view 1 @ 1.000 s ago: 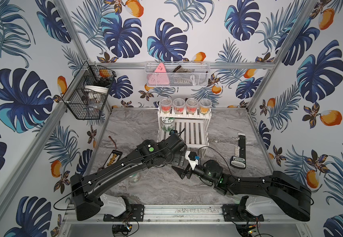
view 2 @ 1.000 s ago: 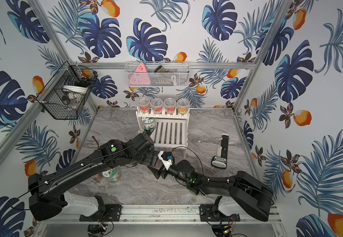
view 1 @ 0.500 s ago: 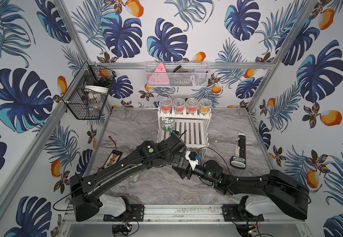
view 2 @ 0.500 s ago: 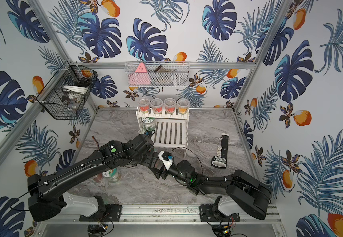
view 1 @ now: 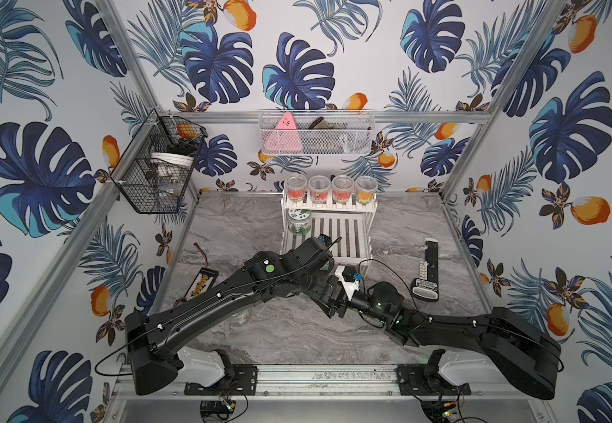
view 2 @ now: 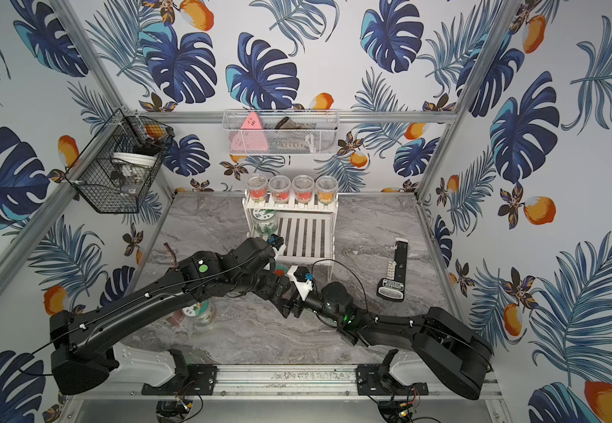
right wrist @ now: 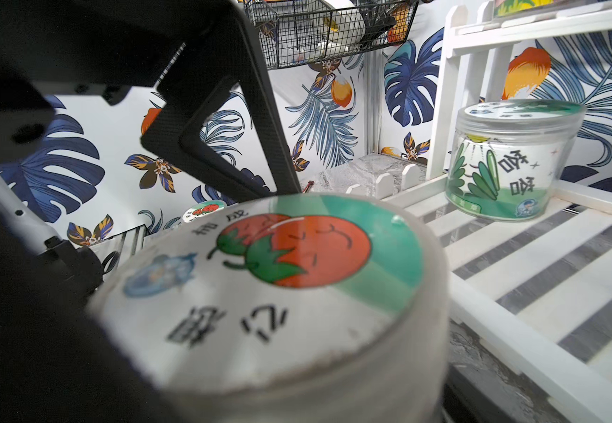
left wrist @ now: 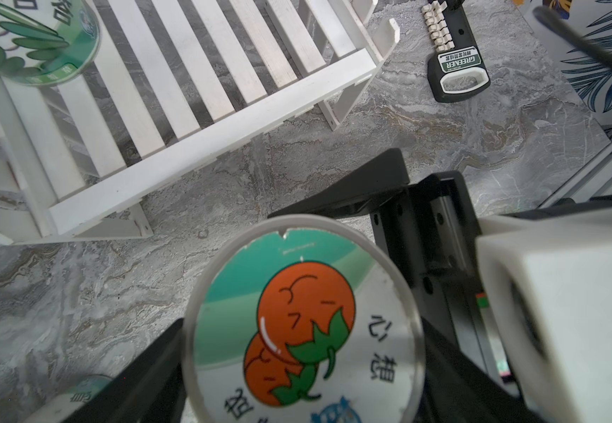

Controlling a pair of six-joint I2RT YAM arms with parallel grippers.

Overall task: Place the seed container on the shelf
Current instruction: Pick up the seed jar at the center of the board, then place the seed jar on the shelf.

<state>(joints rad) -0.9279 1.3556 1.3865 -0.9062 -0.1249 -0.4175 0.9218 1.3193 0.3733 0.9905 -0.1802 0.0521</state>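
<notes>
The left gripper point(left wrist: 302, 329) is clamped on the round, white-rimmed seed container point(left wrist: 304, 278), whose lid sticker shows two orange tomatoes on green and white; its black fingers point(left wrist: 143, 373) sit against opposite sides of the tub. The right gripper point(view 2: 291, 305) meets it from the other side, one black triangular finger point(left wrist: 352, 194) lying just behind the lid's rim, but the lid hides the contact, so whether these jaws press on the tub cannot be told. The seed container is off the small white two-tier slatted shelf point(left wrist: 202, 146), just in front of its lower front rail, over the grey marble-patterned tabletop point(left wrist: 77, 293); it is held up in the air, clear of that surface. On the lower tier, at its left end, stands a clear jar with a green leaf label point(right wrist: 506, 161), and four clear cups point(view 1: 330, 188) line the upper tier. Another clear tub point(view 2: 198, 313) stands on the tabletop under the left arm. A black tool marked GREENER point(left wrist: 458, 69) lies well to the right of the shelf.
</notes>
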